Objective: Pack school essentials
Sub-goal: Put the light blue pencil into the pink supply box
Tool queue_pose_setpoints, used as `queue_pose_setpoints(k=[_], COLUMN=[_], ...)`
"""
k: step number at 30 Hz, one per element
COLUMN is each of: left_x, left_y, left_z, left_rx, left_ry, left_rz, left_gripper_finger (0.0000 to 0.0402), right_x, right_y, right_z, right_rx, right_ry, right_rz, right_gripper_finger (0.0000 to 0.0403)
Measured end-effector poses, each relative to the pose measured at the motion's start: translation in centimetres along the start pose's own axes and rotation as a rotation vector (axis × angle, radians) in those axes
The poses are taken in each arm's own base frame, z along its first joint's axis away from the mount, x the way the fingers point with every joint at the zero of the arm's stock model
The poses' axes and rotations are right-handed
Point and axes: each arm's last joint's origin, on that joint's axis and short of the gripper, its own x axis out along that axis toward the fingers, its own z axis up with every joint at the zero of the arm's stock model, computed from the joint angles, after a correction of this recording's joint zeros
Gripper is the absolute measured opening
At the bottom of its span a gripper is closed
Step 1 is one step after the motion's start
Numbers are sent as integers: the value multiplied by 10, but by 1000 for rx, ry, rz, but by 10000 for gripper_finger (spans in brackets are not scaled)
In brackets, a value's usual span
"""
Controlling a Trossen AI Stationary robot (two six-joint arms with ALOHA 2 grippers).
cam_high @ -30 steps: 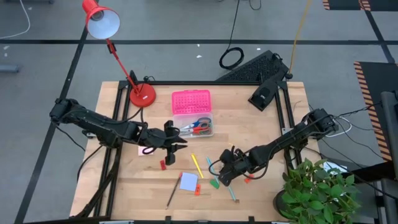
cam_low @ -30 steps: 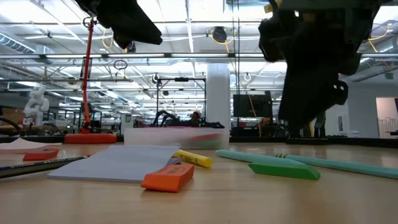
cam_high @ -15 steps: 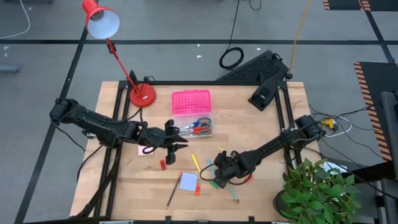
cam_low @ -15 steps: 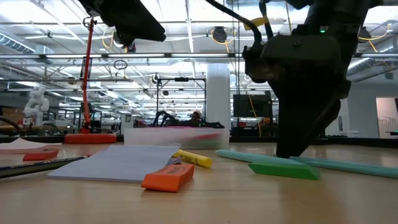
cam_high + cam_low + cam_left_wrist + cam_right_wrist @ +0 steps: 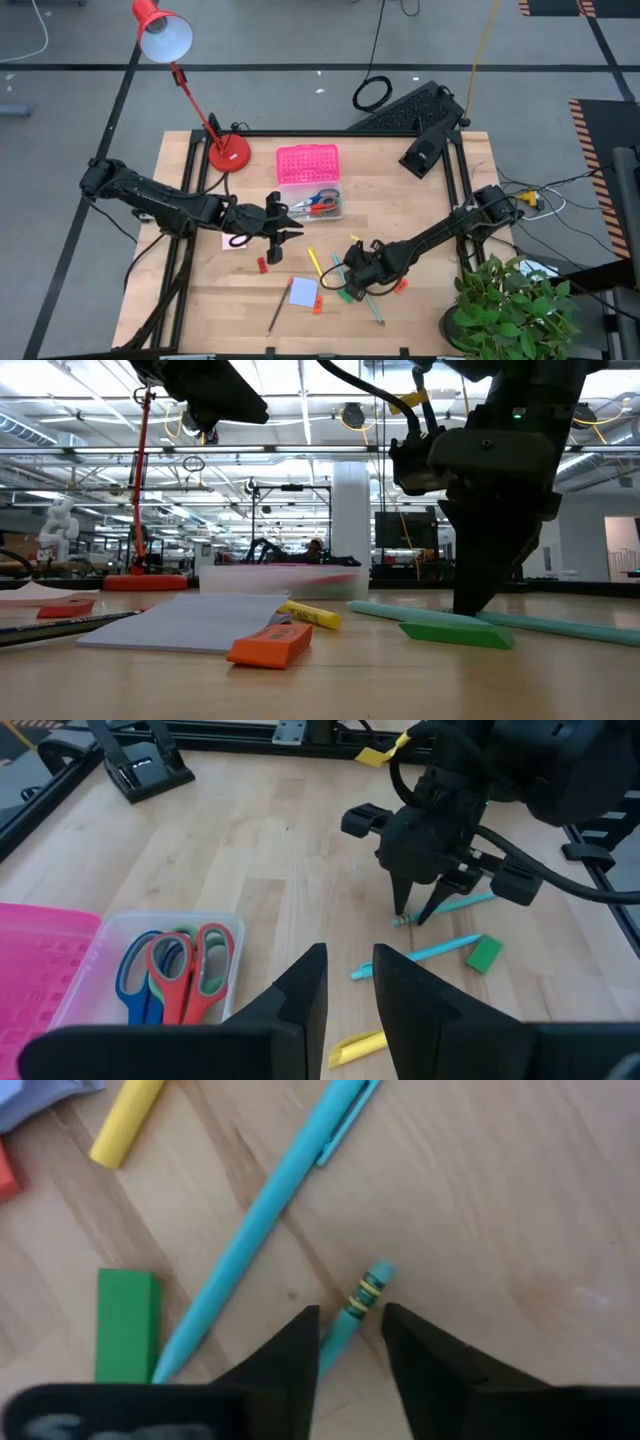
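Teal pencil (image 5: pixel 352 1315) lies on the wood between the right gripper (image 5: pixel 350 1342) fingers, now lowered from above, narrowly parted, gripping nothing yet; left gripper (image 5: pixel 349 982) waits, slightly open, empty

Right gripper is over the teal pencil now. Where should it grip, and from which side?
Grip the teal pencil just behind its banded end, coming straight down. It lies flat, and the right gripper already straddles it with fingers open either side; the teal pen alongside looks clear.
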Motion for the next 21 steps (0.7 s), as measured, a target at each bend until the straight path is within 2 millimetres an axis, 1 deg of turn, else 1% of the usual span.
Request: queue_pose_setpoints(k=[5,9,12,17,21], left_x=[0,0,0,0,0], left_y=[0,0,0,0,0], left_z=[0,0,0,0,0], left_rx=[0,-1,-1,-1,-1], left_ry=[0,0,0,0,0], left_rz=[0,0,0,0,0], left_gripper_finger=[86,86,86,86,86], right_x=[0,1,1,-1,-8], right_y=[-1,-2,-2,-2,-1], right_z=[0,1,1,2,4], right_rx=[-39,-77,-93,-117,-146], right_ry=[7,10,10,-8,-34], right_rz=[-3,-2,-1,-4,35], right_gripper_finger=[38,10,9,20,19])
